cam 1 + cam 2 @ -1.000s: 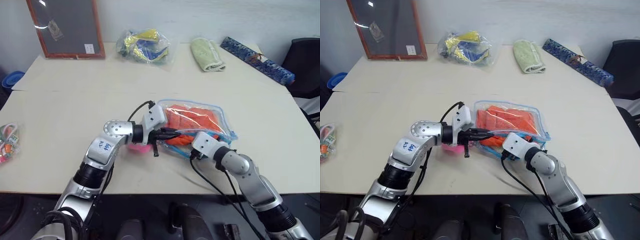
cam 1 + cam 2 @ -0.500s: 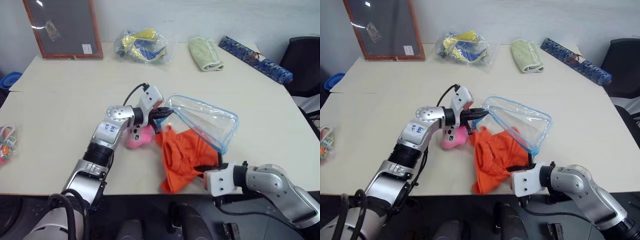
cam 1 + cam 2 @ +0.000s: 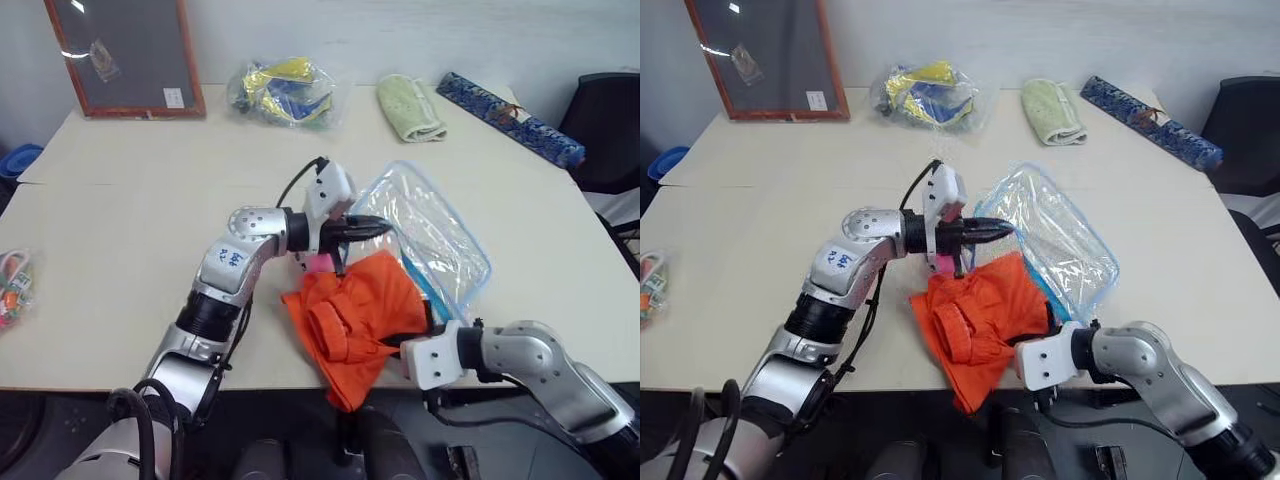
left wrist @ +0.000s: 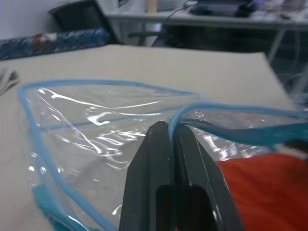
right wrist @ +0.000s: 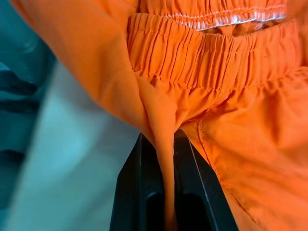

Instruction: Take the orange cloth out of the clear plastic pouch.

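The clear plastic pouch [image 3: 432, 232] with blue edging is held tilted above the table, and the table shows through it. My left gripper [image 4: 168, 129] is shut on its blue rim, and shows at the pouch's left corner [image 3: 372, 227] in the eye views. The orange cloth [image 3: 352, 312] lies crumpled outside the pouch, in front of it, and hangs over the table's front edge. My right gripper [image 5: 165, 144] is shut on a fold of the cloth near its elastic waistband. A pink plush charm [image 3: 319, 262] peeks out under my left hand.
Along the table's back stand a framed grey board [image 3: 125, 50], a clear bag of yellow and blue items [image 3: 285, 90], a pale green towel [image 3: 410, 108] and a blue patterned roll [image 3: 515, 120]. A black chair [image 3: 610, 125] is at the right. A small packet [image 3: 12, 285] lies at the left edge.
The right gripper closed on the cloth and drew it back out of the pouch to the front edge. The left gripper lifted the pouch's rim up and to the right.
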